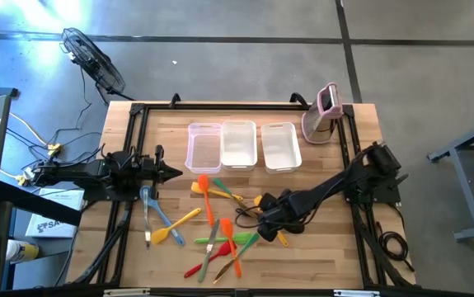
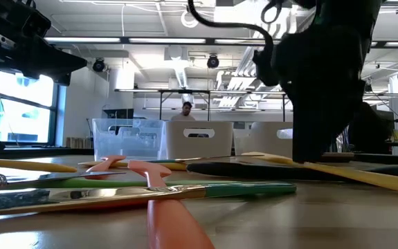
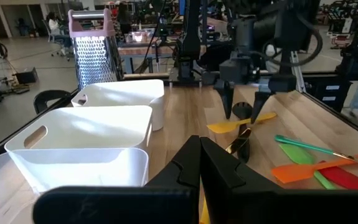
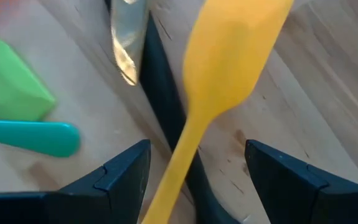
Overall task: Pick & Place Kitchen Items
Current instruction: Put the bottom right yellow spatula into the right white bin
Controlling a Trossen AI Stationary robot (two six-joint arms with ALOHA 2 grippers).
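Several kitchen items (image 1: 220, 231), slim spatulas and spoons in orange, yellow, green, red and blue, lie scattered flat on the wooden table (image 1: 335, 256). My right gripper (image 4: 194, 155) points steeply down, open, over a yellow spatula (image 4: 228, 56). Its fingers stand on either side of the spatula's handle (image 4: 175, 168) without touching it. The yellow spatula lies across a black utensil (image 4: 160, 87). The left wrist view shows the same gripper (image 3: 243, 109) just above the spatula (image 3: 241, 123). My left gripper (image 1: 173, 172) waits shut at the table's left side, pointing level.
One clear and two white tubs (image 1: 238, 145) stand in a row at the table's far side, with a pink-and-white grater (image 1: 323, 111) at the far right corner. A green spatula (image 4: 10, 87) and a teal handle (image 4: 29, 135) lie close to my right gripper. A person stands in the room behind (image 2: 187, 111).
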